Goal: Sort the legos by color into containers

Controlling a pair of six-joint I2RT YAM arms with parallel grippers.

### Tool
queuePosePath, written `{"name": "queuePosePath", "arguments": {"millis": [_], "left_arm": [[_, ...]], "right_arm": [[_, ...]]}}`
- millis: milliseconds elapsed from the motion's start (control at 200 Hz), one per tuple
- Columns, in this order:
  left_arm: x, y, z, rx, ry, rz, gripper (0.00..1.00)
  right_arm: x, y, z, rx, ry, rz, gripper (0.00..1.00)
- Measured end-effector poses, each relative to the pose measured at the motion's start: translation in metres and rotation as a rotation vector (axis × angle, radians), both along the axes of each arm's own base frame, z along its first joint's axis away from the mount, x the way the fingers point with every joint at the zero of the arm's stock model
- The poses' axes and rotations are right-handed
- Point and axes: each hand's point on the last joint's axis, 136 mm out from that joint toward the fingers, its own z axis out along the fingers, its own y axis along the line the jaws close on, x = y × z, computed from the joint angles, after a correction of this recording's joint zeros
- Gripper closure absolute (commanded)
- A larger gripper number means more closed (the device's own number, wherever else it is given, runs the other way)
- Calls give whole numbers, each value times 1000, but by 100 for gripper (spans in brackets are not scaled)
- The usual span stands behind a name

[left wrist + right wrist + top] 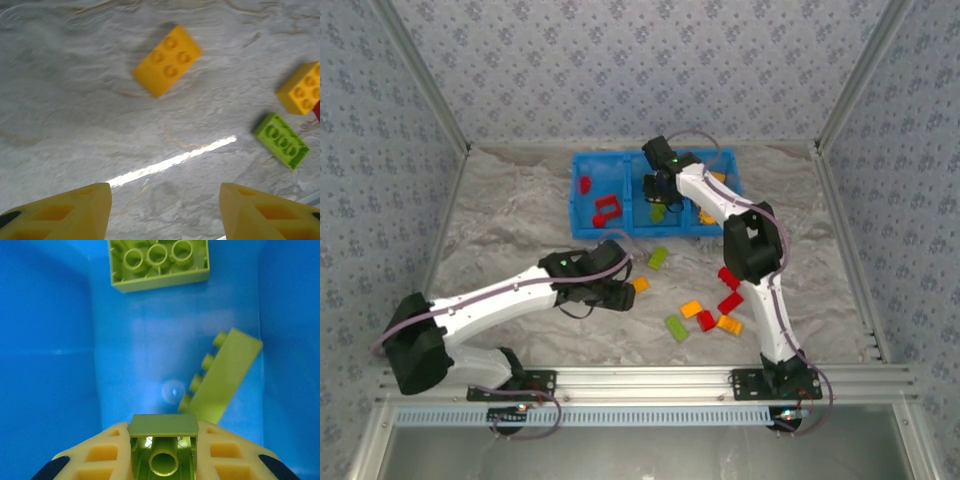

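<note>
My right gripper (162,440) is shut on a lime green lego (162,427), held low inside the middle container (145,350) of the blue bin (582,228). Two more green legos lie on that container's floor, one upside down (159,262) and one tilted on its side (225,377). From above, the right gripper (660,190) hangs over the bin's middle. My left gripper (165,200) is open above bare table, with a yellow-orange lego (167,60) lying ahead of its fingers. In the top view the left gripper (620,285) sits just left of that lego (640,285).
Loose legos lie between the arms: green (658,258), green (676,328), orange (691,309), red (729,278) and others. Red legos (607,208) sit in the left container, orange ones (708,215) in the right. A yellow lego (302,87) and a green one (281,140) lie to the left gripper's right.
</note>
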Motion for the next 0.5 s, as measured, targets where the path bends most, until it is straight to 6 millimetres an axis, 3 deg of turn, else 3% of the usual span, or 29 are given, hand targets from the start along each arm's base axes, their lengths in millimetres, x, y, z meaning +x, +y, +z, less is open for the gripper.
{"name": "queuePosePath", "arguments": {"millis": [205,310,410,500], "left_arm": [[-7,-43,-8,28,-10,-170,38],[-15,-69,-15,57,-13,-278,35],[-23,-94,-17,69,-25,-377,34],[-28,-118,-15,65,-31,-439,33]], "right_arm": [[5,4,0,26,34,26,47],[2,7,10,32,28,32,43],[-3,5,32,40,9,28,43],[-11,-7,75,52,-40,4,43]]}}
